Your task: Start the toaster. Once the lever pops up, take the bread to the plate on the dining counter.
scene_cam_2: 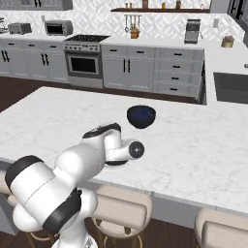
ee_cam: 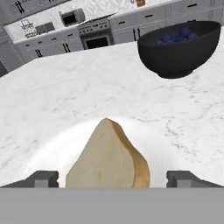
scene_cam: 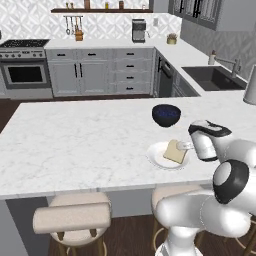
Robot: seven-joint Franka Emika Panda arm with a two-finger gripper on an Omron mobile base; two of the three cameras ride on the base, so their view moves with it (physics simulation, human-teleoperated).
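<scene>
**Toast on the plate, jaws wide**

While the white arm reaches low over the long white grey-veined marble dining counter (scene_cam: 75, 140), we see its two-finger gripper (ee_cam: 112, 178) standing wide open, one dark tip on each side of the small golden-tan bread slice (ee_cam: 109, 159) and neither tip touching it. We find nothing held between the jaws.

In the hand view the slice lies on the plain round white plate (ee_cam: 52, 148), its rounded crust pointing toward 12 o'clock, and the plate's pale rim curves around it from 9 to 3 o'clock. At about 1 o'clock from the bread, well apart from the plate, the black round bowl (ee_cam: 179, 48) sits on the marble with blue contents visible inside.

From the left base view we see the same slice (scene_cam: 175, 151) resting on the plate (scene_cam: 157, 157) near the counter's overhanging edge, the gripper (scene_cam: 186, 146) just beside it at 3 o'clock, and the bowl (scene_cam: 166, 115) at 12 o'clock from the plate. Below the edge stand round cushioned stools (scene_cam: 72, 217).
</scene>
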